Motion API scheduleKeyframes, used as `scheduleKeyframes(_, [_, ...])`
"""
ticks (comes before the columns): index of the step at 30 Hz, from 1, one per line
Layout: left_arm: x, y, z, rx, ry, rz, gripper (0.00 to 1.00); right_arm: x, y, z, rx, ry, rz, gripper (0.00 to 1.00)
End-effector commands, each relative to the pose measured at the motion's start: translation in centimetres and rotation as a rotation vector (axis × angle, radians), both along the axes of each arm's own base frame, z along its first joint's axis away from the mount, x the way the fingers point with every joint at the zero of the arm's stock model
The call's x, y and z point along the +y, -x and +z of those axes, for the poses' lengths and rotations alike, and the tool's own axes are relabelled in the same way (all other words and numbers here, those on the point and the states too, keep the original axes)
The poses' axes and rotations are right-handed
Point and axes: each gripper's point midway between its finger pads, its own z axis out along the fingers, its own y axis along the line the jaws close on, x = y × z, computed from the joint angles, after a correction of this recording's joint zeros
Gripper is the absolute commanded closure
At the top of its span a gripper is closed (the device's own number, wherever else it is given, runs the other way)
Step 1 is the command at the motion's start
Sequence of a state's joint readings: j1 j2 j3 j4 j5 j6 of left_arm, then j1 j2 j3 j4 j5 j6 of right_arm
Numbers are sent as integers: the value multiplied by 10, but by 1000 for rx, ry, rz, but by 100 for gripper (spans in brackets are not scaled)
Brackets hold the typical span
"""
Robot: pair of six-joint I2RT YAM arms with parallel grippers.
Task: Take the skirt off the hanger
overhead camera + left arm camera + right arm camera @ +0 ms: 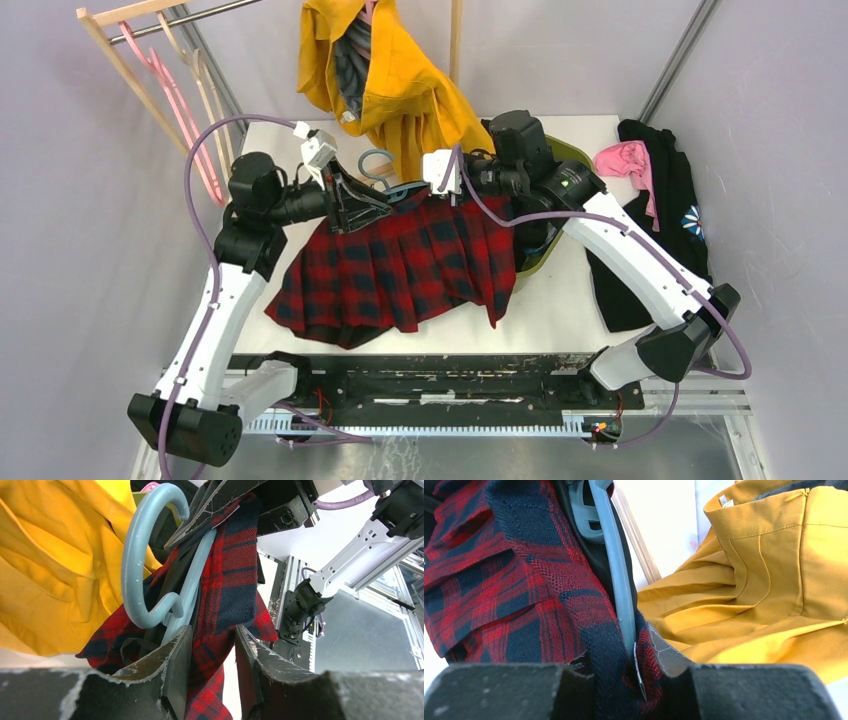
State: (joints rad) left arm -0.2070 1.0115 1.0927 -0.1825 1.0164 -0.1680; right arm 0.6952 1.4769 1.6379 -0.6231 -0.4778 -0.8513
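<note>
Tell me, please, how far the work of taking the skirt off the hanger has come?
Done: both grippers are at the waistband. In hand: the right gripper clamps skirt and hanger together; the left gripper straddles the cloth. Left: the skirt remains on the hanger and must be slid off.
</note>
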Motion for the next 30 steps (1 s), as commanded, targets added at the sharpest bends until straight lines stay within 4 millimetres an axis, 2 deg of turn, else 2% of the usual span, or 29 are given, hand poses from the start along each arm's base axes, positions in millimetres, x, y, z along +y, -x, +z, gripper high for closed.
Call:
scheduleKeyframes(1, [-3,-17,10,-73,-22,33,55,8,10,53,-108,-134,52,99])
scheduleKeyframes(5, [-13,-28,14,-76,-12,13,54,4,13,51,-115,-126,53,99])
scheduleKeyframes(11, [-31,-43,13,-56,-6,-23,54,2,20,60,-128,-144,66,99])
scheduleKeyframes(16, [-30,-52,-7,-31,-70,26,55,-4,25,75,-161,-165,59,99])
scheduleKeyframes(21, [-12,-56,-35,-30,-221,141,66,-12,18,81,-201,-157,4,99])
scheduleKeyframes(23, [1,-57,-41,-45,-276,207,78,-16,11,79,-223,-133,-26,99])
scheduleKeyframes(24, [9,-57,-43,-51,-303,245,89,-18,7,77,-234,-120,-44,99])
scheduleKeyframes(25, [16,-56,-45,-54,-330,280,95,-19,4,77,-246,-110,-57,99])
scheduleKeyframes(30, [54,-54,-54,-70,-458,446,97,-21,-9,76,-280,-78,-85,99])
